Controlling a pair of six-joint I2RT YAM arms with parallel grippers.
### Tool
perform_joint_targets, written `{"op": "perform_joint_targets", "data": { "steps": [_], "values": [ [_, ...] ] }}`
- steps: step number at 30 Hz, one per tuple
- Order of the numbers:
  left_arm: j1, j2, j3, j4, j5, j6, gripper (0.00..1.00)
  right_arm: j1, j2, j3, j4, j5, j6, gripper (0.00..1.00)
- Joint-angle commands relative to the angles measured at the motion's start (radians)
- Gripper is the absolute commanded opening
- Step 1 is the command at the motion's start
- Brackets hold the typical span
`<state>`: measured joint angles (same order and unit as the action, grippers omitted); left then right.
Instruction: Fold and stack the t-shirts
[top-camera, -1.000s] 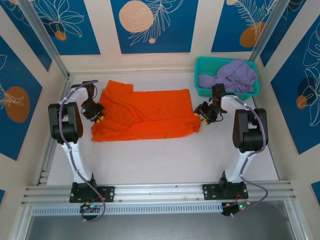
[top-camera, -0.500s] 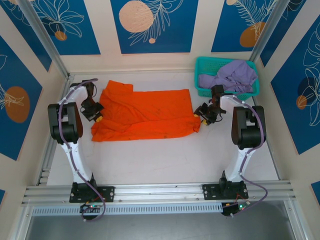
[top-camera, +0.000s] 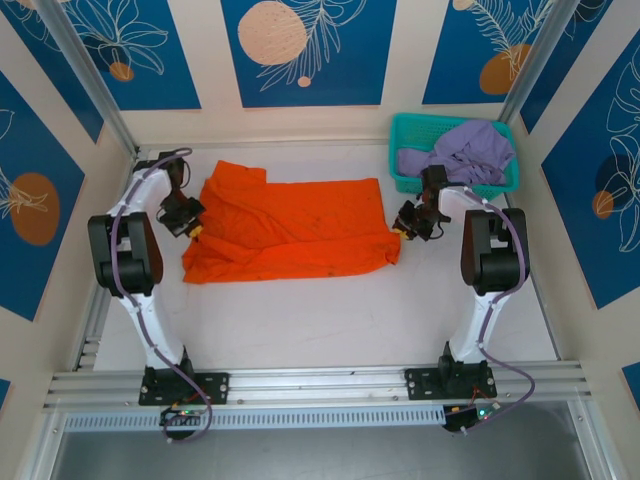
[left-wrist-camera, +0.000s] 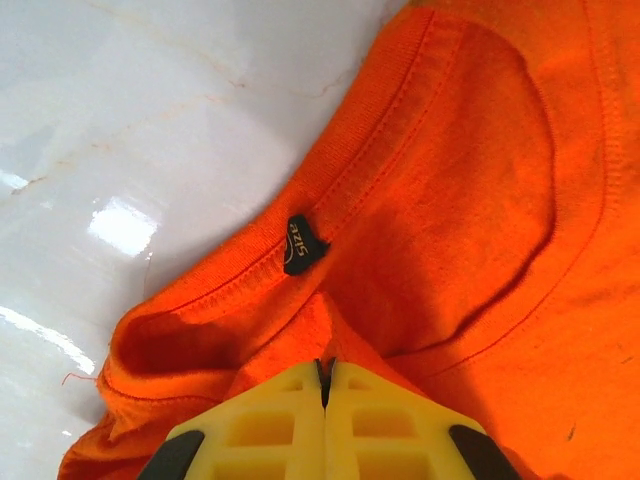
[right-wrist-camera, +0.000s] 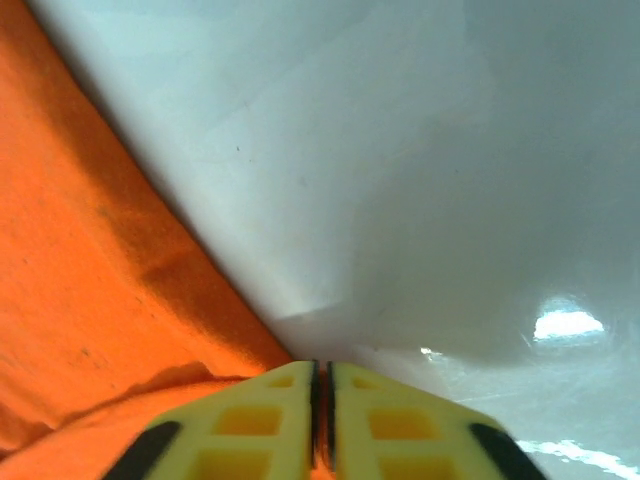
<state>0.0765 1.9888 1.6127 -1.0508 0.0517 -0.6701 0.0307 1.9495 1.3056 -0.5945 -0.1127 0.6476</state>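
1. The orange shirt (top-camera: 290, 230) lies flat on the table (top-camera: 330, 310). Its long side runs left to right, between the two arms.
2. The left gripper (left-wrist-camera: 325, 372) sits at the shirt's left end, by the neck hole. It is squeezed tight on a little fold of cloth.
3. The right gripper (right-wrist-camera: 320, 375) sits at the right end, still closing on the edge.
4. Each arm is at one end, so the next lift likely needs both together.
5. The purple shirt (top-camera: 470, 150) waits in the teal basket (top-camera: 430, 119).
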Motion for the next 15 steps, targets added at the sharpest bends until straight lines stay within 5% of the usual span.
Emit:
{"op": "perform_joint_targets", "data": {
  "steps": [1, 10, 15],
  "values": [
    [-0.014, -0.08, 0.009, -0.021, 0.008, -0.001, 0.0, -0.002, -0.007, 0.046, -0.027, -0.013, -0.01, 0.08],
    [-0.032, -0.354, 0.113, 0.109, 0.001, -0.113, 0.0, 0.031, -0.256, 0.163, 0.003, -0.076, 0.026, 0.02],
    [-0.031, -0.257, 0.603, 0.121, 0.067, -0.085, 0.0, 0.037, -0.238, 0.497, -0.018, -0.116, 0.026, 0.0]
  ]
}}
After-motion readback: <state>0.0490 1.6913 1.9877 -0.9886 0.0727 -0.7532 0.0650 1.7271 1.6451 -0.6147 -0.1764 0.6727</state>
